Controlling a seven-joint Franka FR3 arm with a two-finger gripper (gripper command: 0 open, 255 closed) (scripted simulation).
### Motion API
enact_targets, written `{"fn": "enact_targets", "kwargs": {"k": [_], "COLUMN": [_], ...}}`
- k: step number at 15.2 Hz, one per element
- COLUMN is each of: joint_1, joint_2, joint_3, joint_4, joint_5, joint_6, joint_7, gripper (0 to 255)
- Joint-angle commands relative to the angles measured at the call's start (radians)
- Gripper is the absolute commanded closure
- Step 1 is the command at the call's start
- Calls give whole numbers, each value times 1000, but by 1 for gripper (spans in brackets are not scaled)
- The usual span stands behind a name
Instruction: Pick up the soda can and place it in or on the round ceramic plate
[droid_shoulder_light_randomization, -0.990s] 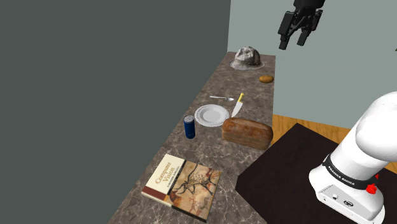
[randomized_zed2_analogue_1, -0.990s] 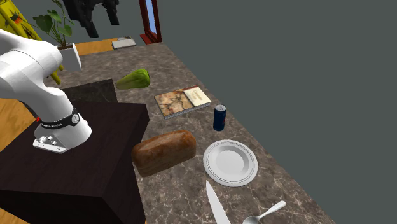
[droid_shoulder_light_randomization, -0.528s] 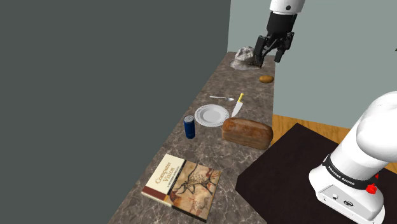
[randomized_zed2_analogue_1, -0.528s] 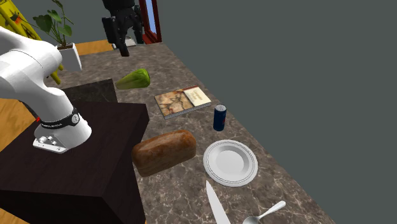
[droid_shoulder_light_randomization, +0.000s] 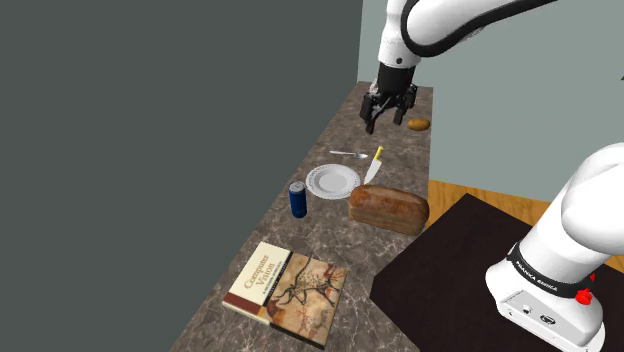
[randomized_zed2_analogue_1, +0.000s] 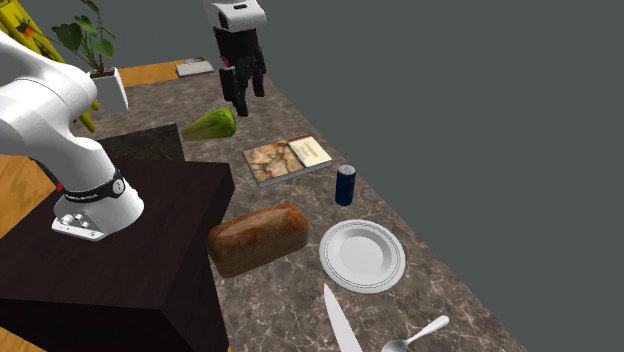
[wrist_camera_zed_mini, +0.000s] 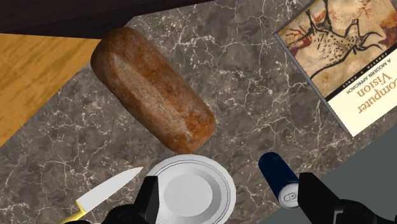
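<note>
Since half a second ago the gripper has dropped lower and hangs well above the counter, fingers spread apart and holding nothing. The blue soda can stands upright on the counter just beside the white plate, between it and the book.

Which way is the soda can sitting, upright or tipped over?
Upright. The blue soda can stands on its base on the counter, apart from the white plate, its top facing up.

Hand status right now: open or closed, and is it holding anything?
Hand: open, holding nothing.
</note>
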Motion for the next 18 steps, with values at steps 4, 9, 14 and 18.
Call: {"fn": "enact_targets", "kwargs": {"k": [4,9,14,18], "joint_1": [5,5,19,50], "joint_2": [169,359,558,719], "joint_3": [54,97,115,104], "joint_4": [26,91,193,299], "joint_5": [-20,-78,-171,-252], "joint_6": [150,275,367,413], "joint_7": [74,164,270,353], "gripper": [0,0,0,0]}}
